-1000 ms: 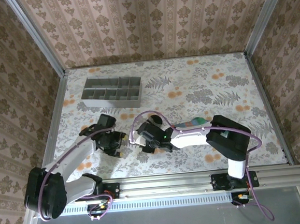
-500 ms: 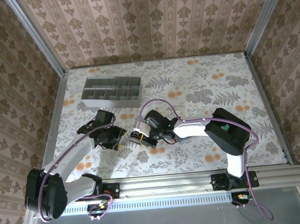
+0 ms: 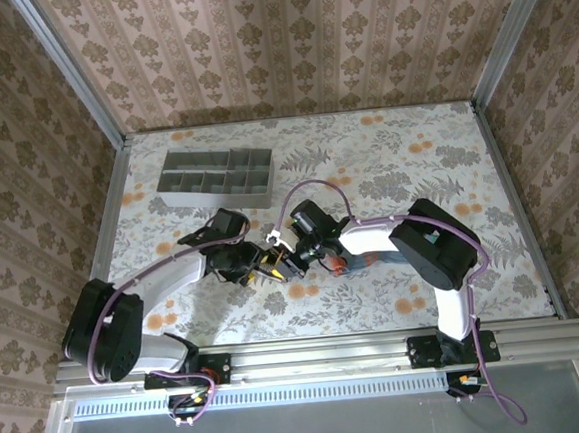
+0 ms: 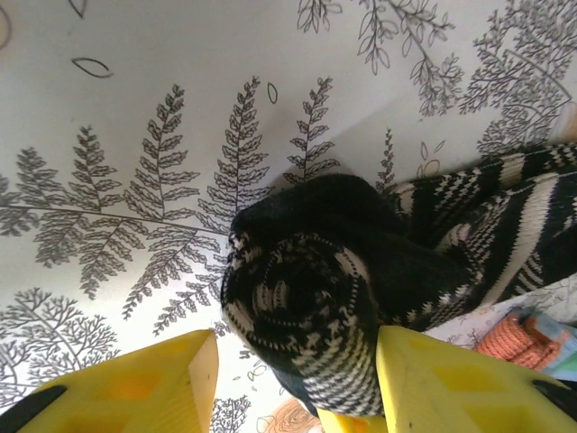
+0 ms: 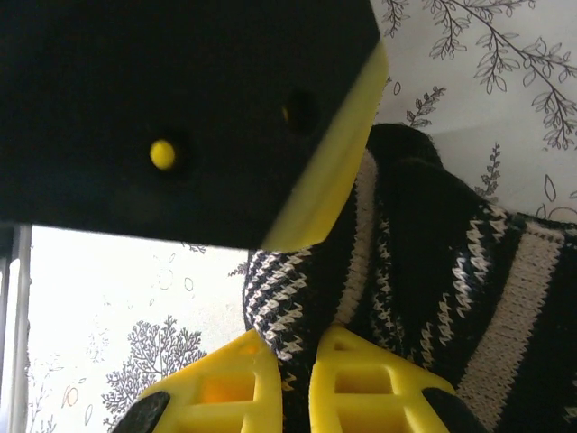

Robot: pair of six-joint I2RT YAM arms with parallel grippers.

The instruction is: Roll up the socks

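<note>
- The left hand (image 4: 297,336) sits low over the surface, half-wide, its yellow fingers (image 4: 144,383) either side of the rolled end of a sock. The right-side finger touches the roll and the other stands just clear of it.
- The black-and-cream sock (image 4: 302,311) lies near the front middle of the surface, between the two hands. Its rolled end shows a spiral face toward the left wrist camera, so the roll's axis points at that hand. The unrolled length trails off to the right, and the sock's long axis runs roughly left to right.
- The right hand (image 5: 293,336) is narrow, nipped on a thin fold of the same sock at the edge of the roll.
- The orange-cuffed sock (image 4: 516,341) lies just beside the striped length on its right. Its ribbed cuff and a blue-grey length show, running off to the right under the right arm.
- The surface (image 3: 385,159) is pale cloth printed with grey ferns and orange flowers.
- A grey compartment tray (image 3: 218,194) stands at the far left, well apart from the socks.
- Brown patterned wallpaper (image 3: 286,46) closes three sides, with metal posts (image 3: 66,79) at the corners.
</note>
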